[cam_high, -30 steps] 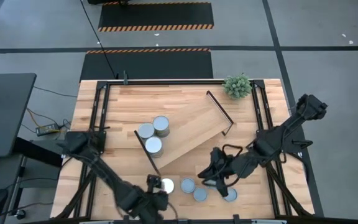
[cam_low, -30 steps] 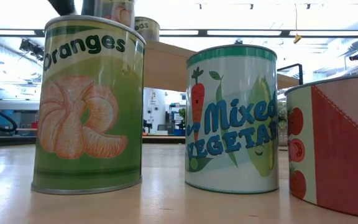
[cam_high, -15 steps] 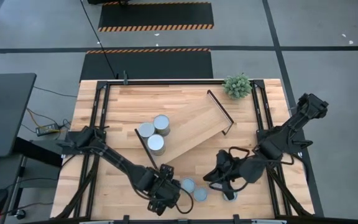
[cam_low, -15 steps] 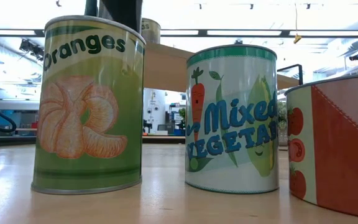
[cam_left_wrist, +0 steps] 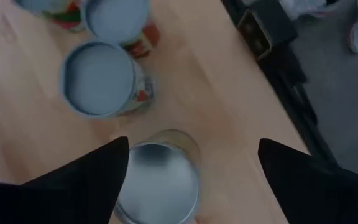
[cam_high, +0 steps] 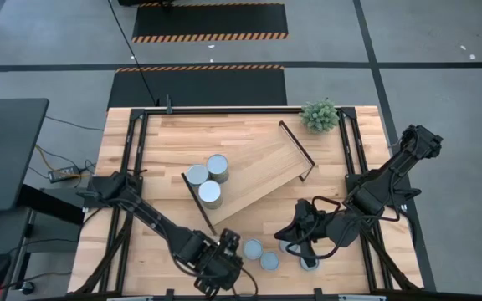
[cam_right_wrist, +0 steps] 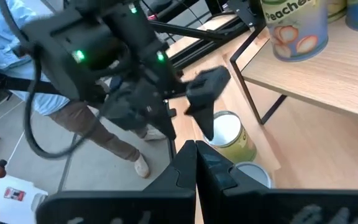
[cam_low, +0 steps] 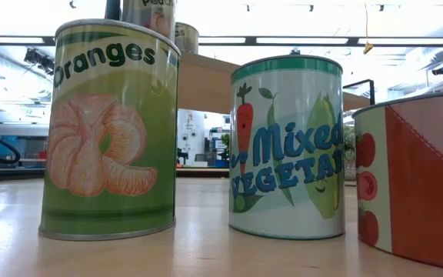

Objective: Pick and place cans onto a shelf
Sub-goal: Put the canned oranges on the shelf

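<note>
High view, left to right: left gripper point(cam_high: 224, 266) hangs spread over the oranges can point(cam_low: 110, 127) at the table's point(cam_high: 161, 142) near edge; 3 cans point(cam_high: 207, 180) stand on the shelf's point(cam_high: 258, 167) left end; right gripper point(cam_high: 289, 236), pressed together, sits near 4 more cans point(cam_high: 262, 255).

I work in a robotics lab or workshop. My wooden bench point(cam_high: 166, 142) stands on a grey floor point(cam_high: 442, 50) with black-and-yellow hazard tape point(cam_high: 209, 37) at 12 o'clock. Behind it are long ceiling lights point(cam_low: 298, 40) and equipment racks point(cam_low: 202, 142).
</note>
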Robot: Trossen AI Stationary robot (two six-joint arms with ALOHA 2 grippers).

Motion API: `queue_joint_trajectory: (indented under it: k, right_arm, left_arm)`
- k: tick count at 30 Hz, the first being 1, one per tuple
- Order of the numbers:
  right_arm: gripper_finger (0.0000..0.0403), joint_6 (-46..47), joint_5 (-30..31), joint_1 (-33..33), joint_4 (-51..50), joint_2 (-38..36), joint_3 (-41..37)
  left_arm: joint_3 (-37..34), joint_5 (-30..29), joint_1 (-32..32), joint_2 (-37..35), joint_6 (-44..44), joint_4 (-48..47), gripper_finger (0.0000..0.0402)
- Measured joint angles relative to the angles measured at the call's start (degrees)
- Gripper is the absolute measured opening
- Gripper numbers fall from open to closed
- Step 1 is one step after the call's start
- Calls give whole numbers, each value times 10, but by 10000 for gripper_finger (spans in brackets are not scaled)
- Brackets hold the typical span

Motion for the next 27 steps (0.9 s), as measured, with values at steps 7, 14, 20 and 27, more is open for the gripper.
queue_joint_trajectory:
  k: [7,14,20,27]
  right_arm:
    - [4,11,-6,6,-8,0,0]
    - [4,15,-19,6,-26,0,0]
    - [4,-19,-22,7,-3,14,0]
    - [5,-63,-102,-24,112,85,0]
  left_arm:
    - [1,28,4,11,-1,19,355]
    - [11,1,-71,9,-35,17,355]
    - [-2,-53,-134,9,-274,17,352]
    - [-68,-126,-182,9,-440,41,313]
